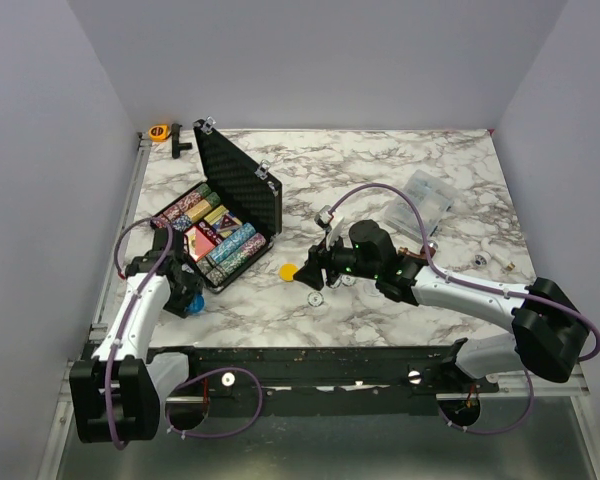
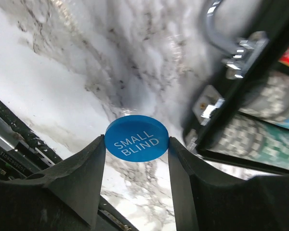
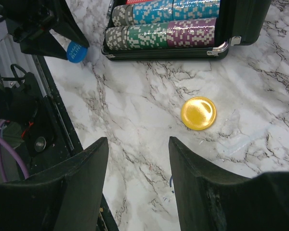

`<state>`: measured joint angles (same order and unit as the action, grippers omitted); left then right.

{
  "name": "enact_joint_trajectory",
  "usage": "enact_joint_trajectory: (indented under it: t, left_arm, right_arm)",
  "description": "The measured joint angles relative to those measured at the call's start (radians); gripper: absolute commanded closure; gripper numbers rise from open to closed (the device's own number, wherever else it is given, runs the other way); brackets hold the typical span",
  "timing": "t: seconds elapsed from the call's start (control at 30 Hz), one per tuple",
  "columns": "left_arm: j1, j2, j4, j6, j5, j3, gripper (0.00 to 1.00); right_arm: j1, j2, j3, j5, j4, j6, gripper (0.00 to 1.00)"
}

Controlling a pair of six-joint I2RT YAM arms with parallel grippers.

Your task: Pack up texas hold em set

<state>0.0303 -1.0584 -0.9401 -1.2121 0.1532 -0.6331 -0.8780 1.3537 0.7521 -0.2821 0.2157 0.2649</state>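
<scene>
Left jaws pinch blue disc (image 2: 136, 137), seemingly aloft

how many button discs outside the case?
2: blue SMALL BLIND disc pinched in the left gripper; yellow disc flat on the table ahead of the right gripper. More may be hidden.

The counter (image 1: 310, 150) looked smooth and marble-veined with a faint sheen, the case (image 1: 242, 185) black with a pimpled lining and a bright chromed-metal handle (image 2: 216, 31), the blue disc (image 2: 136, 138) smooth matt plastic, the yellow disc (image 3: 198, 113) glossy, and the fingers (image 2: 82, 178) of the left claw (image 2: 136, 144) matt black plastic.
</scene>
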Motion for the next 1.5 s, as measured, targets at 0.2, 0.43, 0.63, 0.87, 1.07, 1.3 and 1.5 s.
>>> enact_joint_trajectory:
  t: [0.2,0.43,0.63,0.87,1.07,1.3,1.5]
  left_arm:
    - [0.000,0.034,-0.035,0.023,0.050,-0.145,0.61]
    - [0.000,-0.138,0.000,0.103,0.082,-0.396,0.61]
    - [0.000,-0.429,0.022,0.166,0.078,-0.608,0.62]
    - [0.000,-0.595,0.018,0.202,0.070,-0.692,0.59]
    - [0.001,-0.695,0.022,0.225,0.056,-0.751,0.56]
    - [0.029,-0.747,0.025,0.249,0.047,-0.751,0.56]
    - [0.068,-0.753,0.038,0.266,0.036,-0.751,0.56]
  right_arm:
    - [0.000,0.000,0.000,0.000,0.000,0.000,0.44]
    - [0.000,0.000,-0.003,0.000,0.001,0.000,0.44]
    - [0.000,0.000,-0.006,0.008,0.001,0.000,0.44]
    - [0.000,-0.003,-0.010,0.023,0.001,0.000,0.44]
    - [0.000,-0.003,-0.010,0.027,0.001,0.000,0.44]
    - [0.000,0.010,-0.010,0.027,0.000,0.000,0.44]
    - [0.000,0.056,-0.010,0.027,0.000,0.000,0.44]
